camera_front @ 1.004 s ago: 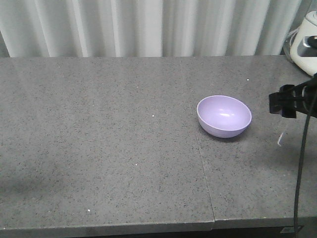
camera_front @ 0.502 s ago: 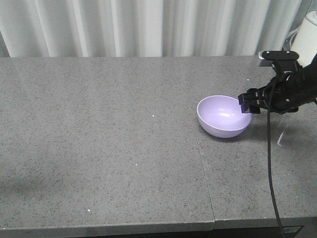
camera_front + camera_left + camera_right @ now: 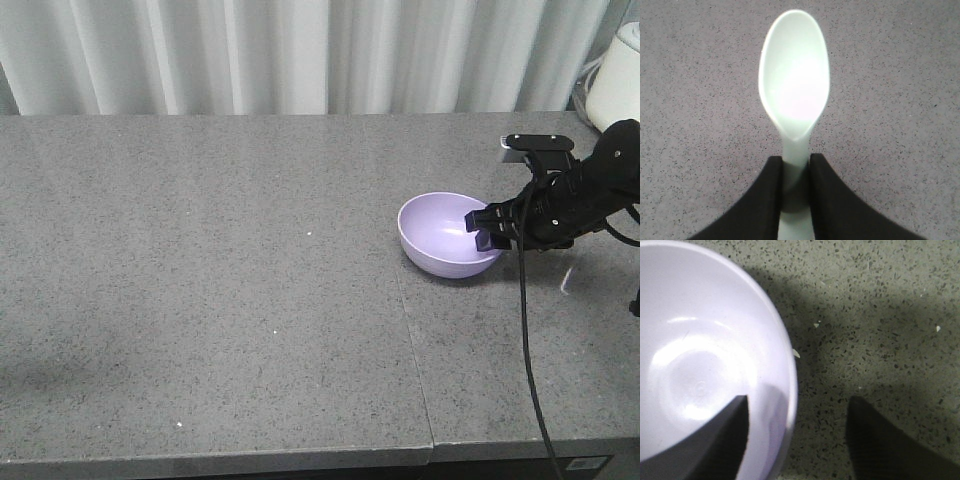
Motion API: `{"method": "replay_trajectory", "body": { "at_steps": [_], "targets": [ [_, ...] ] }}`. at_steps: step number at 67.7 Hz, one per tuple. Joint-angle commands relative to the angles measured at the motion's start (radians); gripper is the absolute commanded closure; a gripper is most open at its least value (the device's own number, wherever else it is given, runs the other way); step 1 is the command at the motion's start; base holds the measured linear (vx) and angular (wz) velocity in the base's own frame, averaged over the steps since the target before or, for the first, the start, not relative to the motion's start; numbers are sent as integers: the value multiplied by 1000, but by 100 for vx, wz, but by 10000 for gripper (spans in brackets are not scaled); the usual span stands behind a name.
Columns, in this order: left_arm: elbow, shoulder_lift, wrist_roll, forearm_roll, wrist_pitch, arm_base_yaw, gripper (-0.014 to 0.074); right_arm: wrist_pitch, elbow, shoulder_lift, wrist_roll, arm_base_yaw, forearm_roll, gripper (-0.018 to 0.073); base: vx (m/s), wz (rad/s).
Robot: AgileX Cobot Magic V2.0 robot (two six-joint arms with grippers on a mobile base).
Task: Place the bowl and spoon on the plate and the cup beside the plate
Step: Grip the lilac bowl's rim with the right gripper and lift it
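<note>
The lilac bowl (image 3: 450,234) stands upright on the grey stone table, right of centre. My right gripper (image 3: 484,231) is open astride its right rim: one finger hangs inside the bowl (image 3: 700,370), the other outside over the tabletop, neither pressing the wall. In the left wrist view the mint-green spoon (image 3: 794,85) points away, scoop up, its handle pinched between my left gripper's (image 3: 796,167) black fingers above bare stone. The left arm does not show in the front view. Plate and cup are out of view.
A white appliance (image 3: 618,85) sits at the table's back right corner. White curtains hang behind the table. A seam (image 3: 415,350) in the stone runs from the bowl toward the front edge. The right arm's black cable (image 3: 528,340) dangles down past the table front.
The right arm has come in from the right edge, moved left and dropped until its open fingers straddle the bowl's right rim. The bowl has not moved.
</note>
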Motion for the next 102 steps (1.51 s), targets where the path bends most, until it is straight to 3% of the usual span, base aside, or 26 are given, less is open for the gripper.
{"method": "replay_trajectory", "body": {
  "at_steps": [1,16,38,75,102],
  "targets": [
    [-25,-16,1,-11,-50,0,603,-50,-32,-46,-10,-3,19,277,0,0],
    [-25,-16,1,-11,-50,0,603,-54,-32,-46,-10,-3,19,577,0,0],
    [-25,-16,1,-11,-50,0,603,-18,-32,-122,-10,-3,19,566,0,0],
    [-25,-16,1,-11,-50,0,603,218,-32,-566,12,-3,9,566,0,0],
    [-25,-16,1,-11,-50,0,603,409,-32,-782,157,-3,-148,566,0,0]
  ]
}}
